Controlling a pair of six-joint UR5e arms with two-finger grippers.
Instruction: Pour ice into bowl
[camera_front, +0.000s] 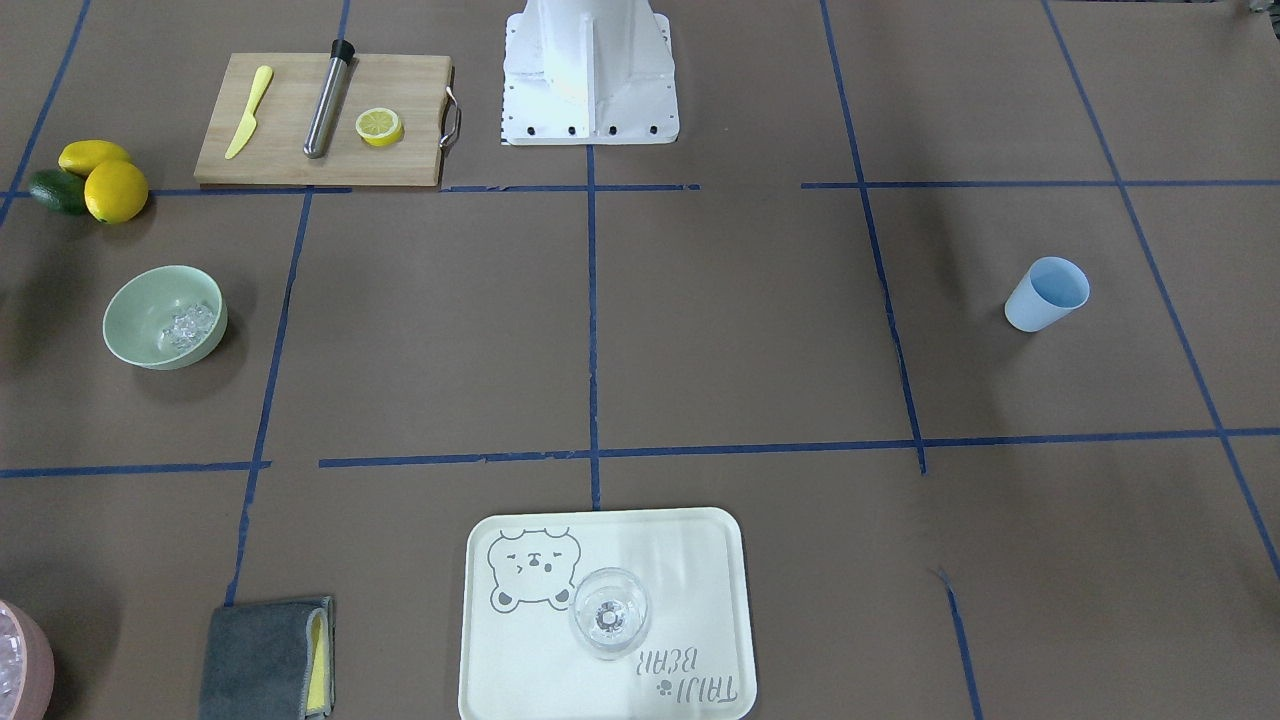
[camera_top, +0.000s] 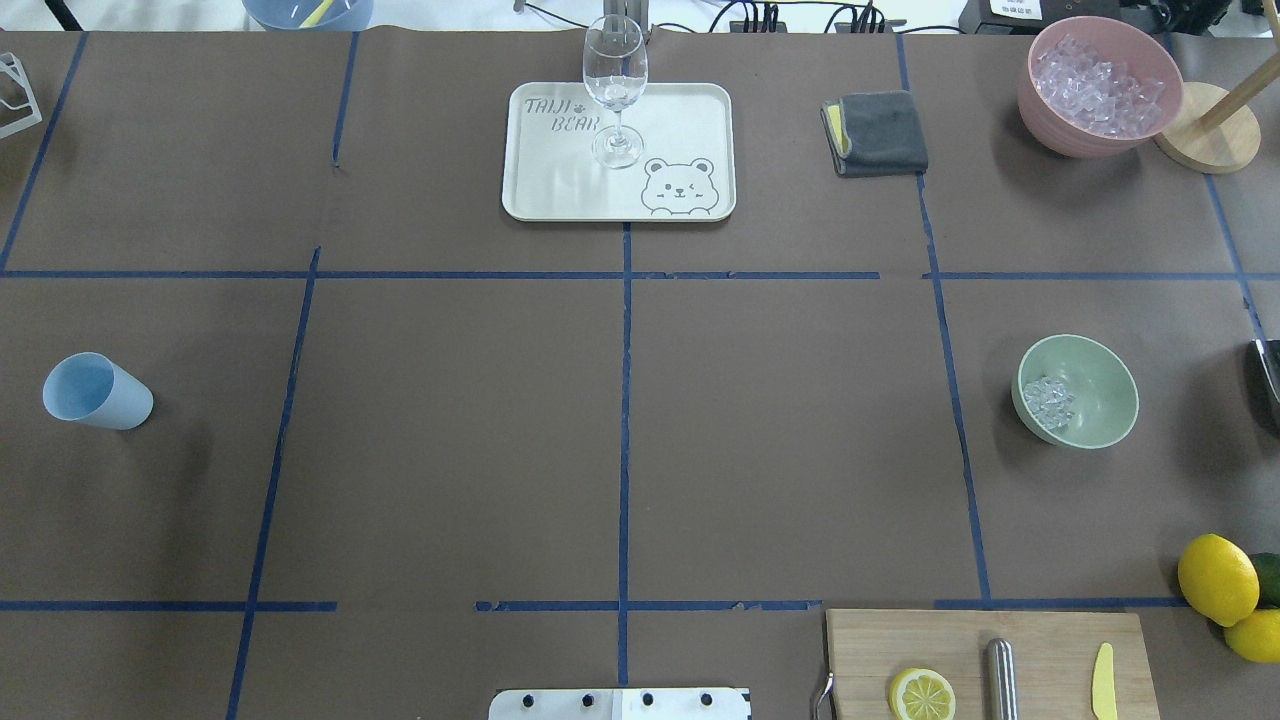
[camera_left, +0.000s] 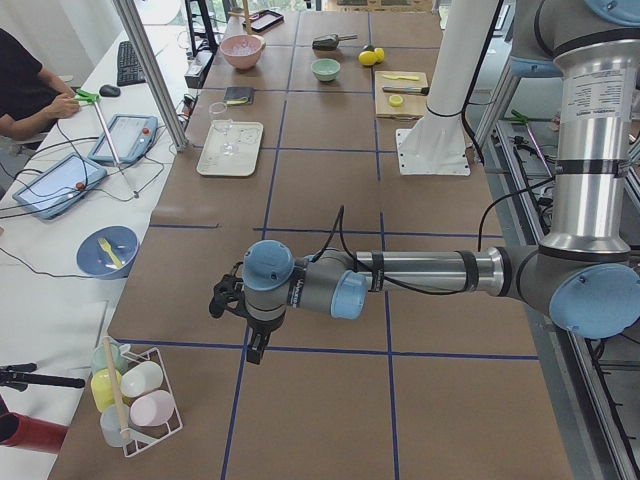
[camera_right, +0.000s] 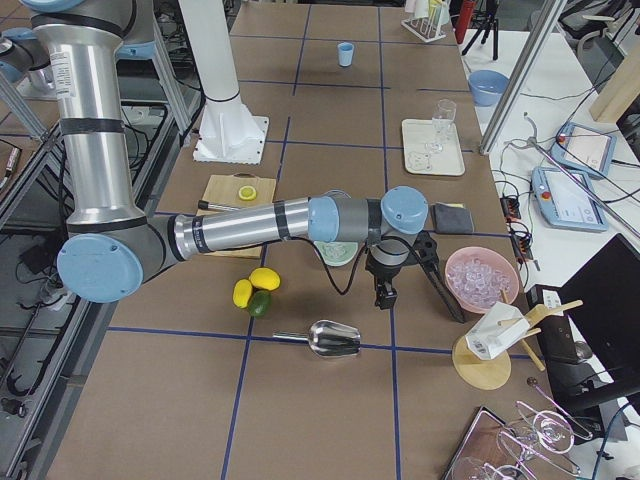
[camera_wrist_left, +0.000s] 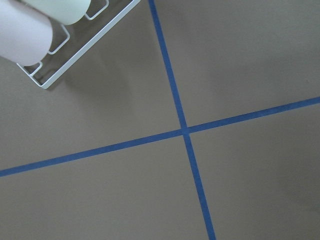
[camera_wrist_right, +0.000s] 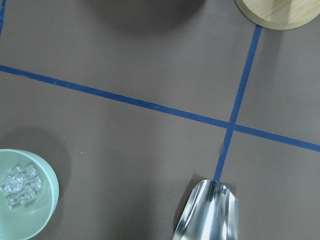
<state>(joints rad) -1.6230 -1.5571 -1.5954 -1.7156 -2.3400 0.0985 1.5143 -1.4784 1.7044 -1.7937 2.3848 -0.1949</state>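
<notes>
Though tiny, glassy ice (camera_top: 1048, 403) inside pale mint-green bowl (camera_top: 1108, 380)

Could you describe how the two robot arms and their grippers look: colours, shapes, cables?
The left arm and the right arm are silver-grey metal tubes with rounded light-blue joint caps and black bands. A thin black cable loops along each. The left gripper and the right gripper are small and black.

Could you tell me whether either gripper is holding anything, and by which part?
Nothing seems held: the left gripper and the right gripper both look empty, and the scoop lies loose on the table.
</notes>
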